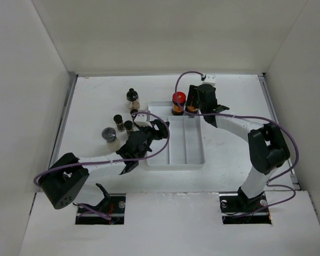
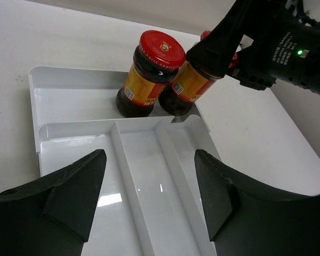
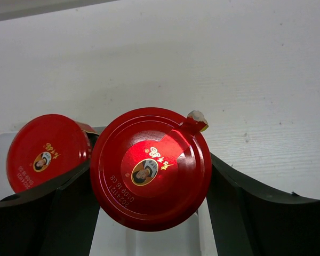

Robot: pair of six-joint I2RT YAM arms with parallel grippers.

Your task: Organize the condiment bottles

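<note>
Your matte white bench (image 1: 240,117) carries a glossy white plastic tray (image 1: 192,146). The tray is rectangular, with long straight slots and one cross compartment at its upper end. Your left gripper (image 2: 149,157) hangs over the long slots, its jaws spread wide and holding nothing. Your right gripper (image 3: 149,176) has its jaws clamped on a red-capped jar (image 2: 191,85). That jar is round and dark with a yellow label, tilted, its base in the cross compartment. A second red-capped jar (image 2: 148,74) stands upright just beside it, glossy lid ridged at the rim. Left of the tray, on the bench, stand a squat silver-capped jar (image 1: 109,134) and three slim black-capped jars (image 1: 119,120).
</note>
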